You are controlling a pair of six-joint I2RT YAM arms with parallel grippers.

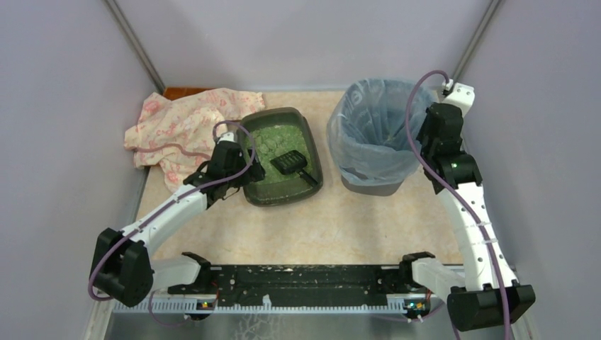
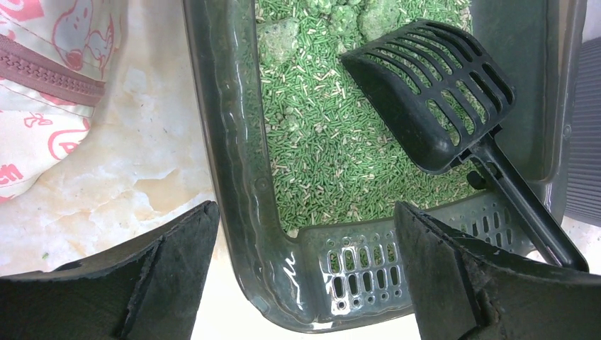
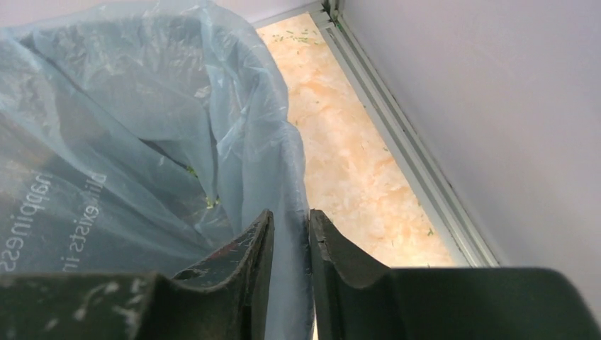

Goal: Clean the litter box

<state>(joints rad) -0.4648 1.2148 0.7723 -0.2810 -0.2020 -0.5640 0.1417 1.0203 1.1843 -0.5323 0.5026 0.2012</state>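
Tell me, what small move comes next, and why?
Probably slide the open left pincer to the handle of the black slotted plastic scoop, which leans on the rim of the grey-green plastic litter box: clumps lie in its litter, and the right pincer pinches the blue-grey plastic bag.

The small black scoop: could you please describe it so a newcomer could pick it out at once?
On the beige marbled table, find the shallow dark grey-green plastic litter box between the pink patterned cloth and the bag-lined round bin. The small black slotted plastic scoop lies inside on the green pellets, the only tool there.
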